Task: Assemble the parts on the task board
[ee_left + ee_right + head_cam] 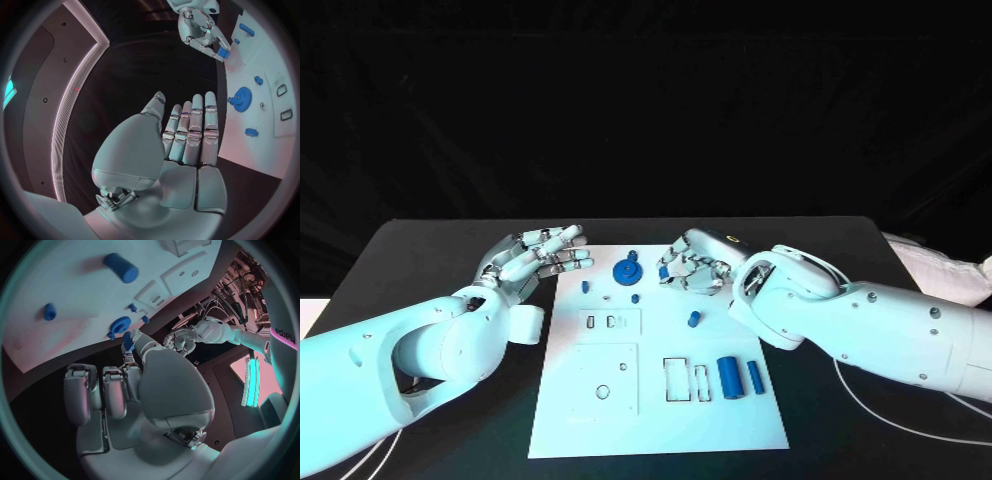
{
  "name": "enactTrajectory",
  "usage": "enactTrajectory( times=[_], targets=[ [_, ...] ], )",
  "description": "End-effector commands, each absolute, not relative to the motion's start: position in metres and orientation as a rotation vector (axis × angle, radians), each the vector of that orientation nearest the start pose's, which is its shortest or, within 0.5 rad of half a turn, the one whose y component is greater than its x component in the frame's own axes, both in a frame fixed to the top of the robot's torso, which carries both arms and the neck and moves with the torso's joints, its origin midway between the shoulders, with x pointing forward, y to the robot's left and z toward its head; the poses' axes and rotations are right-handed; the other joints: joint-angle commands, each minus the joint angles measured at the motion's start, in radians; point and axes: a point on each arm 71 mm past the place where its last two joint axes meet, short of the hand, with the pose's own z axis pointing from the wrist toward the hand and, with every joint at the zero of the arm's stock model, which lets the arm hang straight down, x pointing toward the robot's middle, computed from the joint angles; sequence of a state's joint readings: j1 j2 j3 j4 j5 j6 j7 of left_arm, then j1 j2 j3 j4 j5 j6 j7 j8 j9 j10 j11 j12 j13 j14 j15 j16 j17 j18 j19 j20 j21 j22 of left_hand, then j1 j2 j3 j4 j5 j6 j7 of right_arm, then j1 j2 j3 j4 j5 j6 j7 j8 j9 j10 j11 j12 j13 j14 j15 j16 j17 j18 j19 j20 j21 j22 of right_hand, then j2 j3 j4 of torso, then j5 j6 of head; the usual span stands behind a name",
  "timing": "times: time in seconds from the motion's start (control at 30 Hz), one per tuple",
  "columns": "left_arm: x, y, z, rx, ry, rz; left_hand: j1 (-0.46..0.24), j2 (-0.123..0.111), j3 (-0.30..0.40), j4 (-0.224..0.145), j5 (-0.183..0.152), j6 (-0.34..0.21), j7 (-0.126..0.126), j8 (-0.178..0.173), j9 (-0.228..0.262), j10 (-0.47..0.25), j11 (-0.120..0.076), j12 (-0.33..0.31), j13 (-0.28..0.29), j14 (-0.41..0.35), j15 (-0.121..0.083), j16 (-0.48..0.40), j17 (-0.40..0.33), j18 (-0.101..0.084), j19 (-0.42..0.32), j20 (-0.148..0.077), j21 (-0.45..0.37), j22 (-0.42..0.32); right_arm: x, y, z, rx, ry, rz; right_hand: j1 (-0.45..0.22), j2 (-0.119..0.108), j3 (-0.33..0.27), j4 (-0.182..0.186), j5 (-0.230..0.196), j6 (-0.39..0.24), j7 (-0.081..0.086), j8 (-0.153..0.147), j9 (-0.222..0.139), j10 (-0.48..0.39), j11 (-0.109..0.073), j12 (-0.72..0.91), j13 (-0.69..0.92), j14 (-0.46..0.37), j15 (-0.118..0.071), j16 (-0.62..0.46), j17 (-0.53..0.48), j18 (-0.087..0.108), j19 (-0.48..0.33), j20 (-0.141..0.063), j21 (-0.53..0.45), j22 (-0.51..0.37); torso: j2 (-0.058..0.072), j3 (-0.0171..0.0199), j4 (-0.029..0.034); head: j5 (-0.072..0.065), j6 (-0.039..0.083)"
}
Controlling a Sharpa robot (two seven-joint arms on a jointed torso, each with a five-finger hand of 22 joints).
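Board (661, 420) lies flat between the two hands, slots up to take parts. Gear (627, 270) stands seated between them. Right hand (691, 266) hovers over the board's far end, pinching a small blue part (223, 52), likely for seating. Left hand (531, 257) waits beside the board's edge, fingers straight, holding nothing.

Mirrored "Sharpa" lettering on white arm (282, 332) in right wrist view; nothing else legible.

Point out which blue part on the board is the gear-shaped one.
The round toothed blue gear near the far edge of the task board, just left of the right hand. The other blue parts are plain pegs or cylinders, like the large cylinder lying nearer.
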State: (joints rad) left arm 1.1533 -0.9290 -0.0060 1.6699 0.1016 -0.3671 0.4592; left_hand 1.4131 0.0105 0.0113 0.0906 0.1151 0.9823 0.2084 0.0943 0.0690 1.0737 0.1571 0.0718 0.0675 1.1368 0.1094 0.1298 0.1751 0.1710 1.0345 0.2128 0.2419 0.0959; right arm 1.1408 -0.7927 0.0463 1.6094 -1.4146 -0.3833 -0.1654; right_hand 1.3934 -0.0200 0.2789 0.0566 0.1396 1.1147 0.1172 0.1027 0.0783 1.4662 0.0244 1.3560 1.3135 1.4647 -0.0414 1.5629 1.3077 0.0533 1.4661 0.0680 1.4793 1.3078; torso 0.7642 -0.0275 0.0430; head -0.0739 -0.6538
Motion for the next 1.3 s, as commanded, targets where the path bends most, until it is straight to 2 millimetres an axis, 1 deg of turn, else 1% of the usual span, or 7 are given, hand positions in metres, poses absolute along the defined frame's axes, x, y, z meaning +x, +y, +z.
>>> enactTrajectory(
  times=[0.03,0.17,0.33,0.4,0.53,0.8,1.3],
  targets=[
    [0.46,0.211,-0.173,-1.23,1.319,-1.639,0.005,0.007,0.0,-0.004,0.001,-0.003,-0.001,-0.006,-0.001,-0.002,0.001,-0.005,-0.001,0.002,0.001,-0.004,0.001,0.012,0.002,0.004,-0.006,-0.001,0.463,-0.139,-0.177,-0.064,1.633,0.708,-0.011,0.001,0.004,-0.002,0.01,0.02,-0.014,-0.002,0.006,-0.003,-0.005,-0.019,0.105,0.099,-0.007,-0.007,0.231,-0.01,0.007,-0.009,-0.001,0.06,-0.006,-0.0075,0.0069,0.013,-0.009],
    [0.461,0.21,-0.174,-1.23,1.317,-1.639,0.005,0.007,0.0,-0.004,0.001,-0.003,-0.001,-0.006,-0.001,-0.002,0.001,-0.005,-0.001,0.002,0.001,-0.004,0.001,0.012,0.002,0.004,-0.006,-0.001,0.453,-0.114,-0.19,-0.097,1.664,0.718,-0.015,0.0,0.007,-0.004,0.018,0.021,-0.014,-0.003,0.006,-0.005,-0.005,-0.025,0.101,0.098,-0.007,-0.008,0.227,-0.009,0.007,-0.009,-0.002,0.059,-0.009,-0.0132,0.0117,0.021,-0.018],
    [0.461,0.209,-0.174,-1.23,1.317,-1.639,0.003,0.007,-0.001,-0.004,0.0,-0.002,-0.001,-0.007,-0.001,-0.001,0.001,-0.005,-0.001,0.002,0.001,-0.004,0.002,0.012,0.002,0.004,-0.006,-0.001,0.446,-0.097,-0.203,-0.118,1.689,0.718,-0.019,-0.001,0.008,-0.004,0.023,0.02,-0.014,-0.004,0.006,-0.007,-0.004,-0.03,0.098,0.097,-0.007,-0.01,0.223,-0.009,0.006,-0.009,-0.003,0.057,-0.01,-0.0171,0.014,0.025,-0.021],
    [0.461,0.209,-0.174,-1.23,1.317,-1.639,0.003,0.007,-0.001,-0.004,0.0,-0.002,-0.001,-0.007,0.0,-0.001,0.001,-0.005,-0.001,0.002,0.001,-0.004,0.002,0.012,0.002,0.004,-0.006,-0.001,0.444,-0.093,-0.207,-0.123,1.697,0.715,-0.022,-0.002,0.008,-0.004,0.025,0.02,-0.013,-0.005,0.006,-0.007,-0.004,-0.031,0.098,0.097,-0.007,-0.01,0.223,-0.009,0.006,-0.009,-0.003,0.057,-0.01,-0.0148,0.0108,0.029,-0.022],
    [0.462,0.208,-0.174,-1.229,1.317,-1.642,0.003,0.007,-0.001,-0.004,0.0,-0.002,-0.001,-0.007,0.0,-0.001,0.001,-0.005,-0.001,0.002,0.001,-0.004,0.002,0.012,0.002,0.004,-0.006,-0.001,0.442,-0.087,-0.214,-0.125,1.712,0.712,-0.025,-0.003,0.007,-0.003,0.025,0.02,-0.013,-0.005,0.006,-0.007,-0.004,-0.031,0.097,0.097,-0.007,-0.011,0.222,-0.009,0.006,-0.009,-0.004,0.056,-0.012,-0.0169,0.0115,0.034,-0.026],
    [0.463,0.205,-0.175,-1.232,1.32,-1.645,0.003,0.007,-0.001,-0.004,0.0,-0.002,-0.001,-0.007,0.0,-0.001,0.001,-0.005,-0.001,0.002,0.001,-0.004,0.002,0.012,0.002,0.004,-0.006,-0.001,0.44,-0.081,-0.225,-0.121,1.729,0.71,-0.033,-0.005,0.007,-0.002,0.027,0.02,-0.013,-0.007,0.006,-0.006,-0.004,-0.031,0.098,0.097,-0.007,-0.011,0.221,-0.009,0.006,-0.009,-0.004,0.056,-0.01,-0.0152,0.0124,0.034,-0.03],
    [0.463,0.206,-0.175,-1.235,1.322,-1.641,0.003,0.007,-0.002,-0.005,0.0,-0.002,-0.001,-0.007,0.0,-0.001,0.001,-0.005,-0.001,0.002,0.001,-0.005,0.002,0.012,0.003,0.004,-0.006,-0.002,0.447,-0.09,-0.234,-0.137,1.777,0.661,-0.049,-0.017,0.003,0.0,0.027,0.014,-0.01,-0.013,0.004,-0.007,-0.002,-0.035,0.096,0.097,-0.005,-0.011,0.221,-0.009,0.005,-0.008,-0.005,0.054,-0.01,-0.0138,0.011,0.033,-0.039]
  ],
)
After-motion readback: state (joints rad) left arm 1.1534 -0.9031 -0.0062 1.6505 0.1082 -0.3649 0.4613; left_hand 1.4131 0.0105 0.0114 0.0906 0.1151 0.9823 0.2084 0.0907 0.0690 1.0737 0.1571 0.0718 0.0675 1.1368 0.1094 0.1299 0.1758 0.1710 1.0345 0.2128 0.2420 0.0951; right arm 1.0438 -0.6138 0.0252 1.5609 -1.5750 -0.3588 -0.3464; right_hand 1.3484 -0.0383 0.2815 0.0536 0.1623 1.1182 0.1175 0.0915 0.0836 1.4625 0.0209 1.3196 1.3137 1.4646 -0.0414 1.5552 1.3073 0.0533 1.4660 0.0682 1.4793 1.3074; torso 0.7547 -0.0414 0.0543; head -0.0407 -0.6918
